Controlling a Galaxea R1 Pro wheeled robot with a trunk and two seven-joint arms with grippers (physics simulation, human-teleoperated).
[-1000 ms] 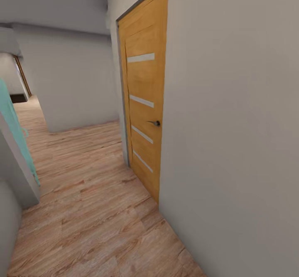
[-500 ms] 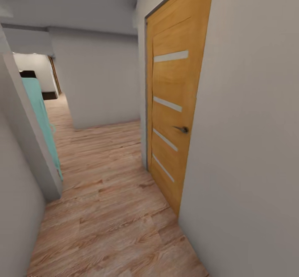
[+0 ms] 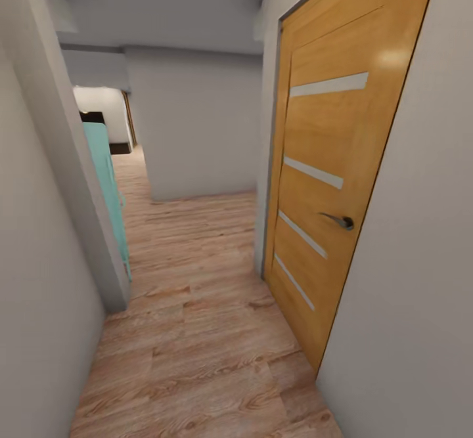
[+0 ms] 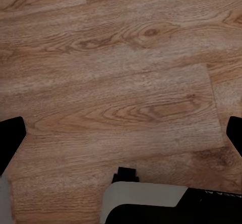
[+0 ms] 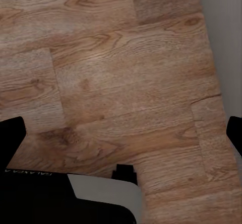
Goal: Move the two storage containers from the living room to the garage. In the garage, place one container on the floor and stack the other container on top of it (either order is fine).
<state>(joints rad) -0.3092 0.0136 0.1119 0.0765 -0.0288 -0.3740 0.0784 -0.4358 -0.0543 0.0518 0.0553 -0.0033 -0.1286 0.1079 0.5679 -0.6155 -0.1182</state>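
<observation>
The storage containers are out of view. I am in a corridor with light wood plank flooring [image 3: 197, 339]. An orange-brown wooden door [image 3: 328, 175] with frosted stripes and a dark lever handle [image 3: 340, 221] stands shut in the wall on my right. In the left wrist view my left gripper [image 4: 122, 138] hangs open over the planks, its black fingertips [image 4: 11, 136] far apart with nothing between them. My right gripper [image 5: 122, 136] is open in the same way above the planks, close to the foot of a pale wall [image 5: 224, 38].
A pale grey wall [image 3: 39, 241] runs close along my left, ending at a corner with a teal panel [image 3: 108, 188] behind it. The corridor leads ahead to a grey wall [image 3: 197, 123] and bends left. Parts of my own body [image 4: 151, 206] show over the floor.
The whole head view has shifted: the camera has moved, so the door now sits further right and larger, and the left wall fills more of the picture.
</observation>
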